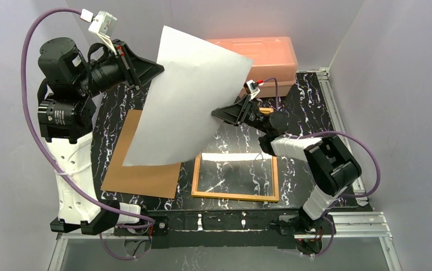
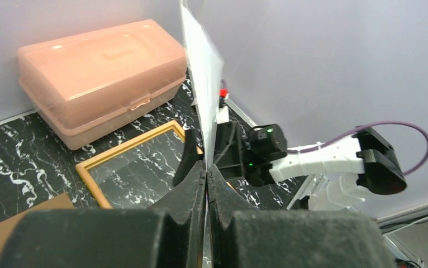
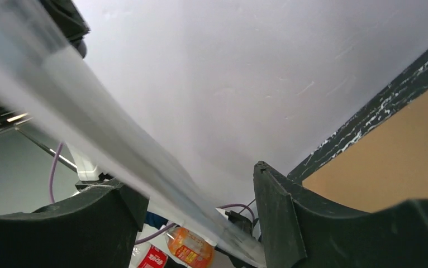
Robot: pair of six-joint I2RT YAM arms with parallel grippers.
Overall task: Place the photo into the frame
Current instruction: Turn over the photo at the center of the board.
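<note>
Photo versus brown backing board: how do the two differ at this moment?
The photo shows a plain white side; the backing board is brown. The photo hangs tilted in the air, pinched by the left gripper; the backing board lies flat on the table, untouched. Both are thin rectangular sheets.

Photo held up over the tabletop, between the two arms.

The photo (image 1: 188,96) hangs tilted above the tabletop (image 1: 309,101), its left edge pinched in the left gripper (image 1: 158,69) and its right edge between the parted jaws of the right gripper (image 1: 218,114). Below it, on the left, the board (image 1: 140,178) lies flat. The frame (image 1: 234,196) lies flat just right of the board, near the front edge. The box (image 1: 270,53) stands at the back, behind the photo's right corner.
</note>
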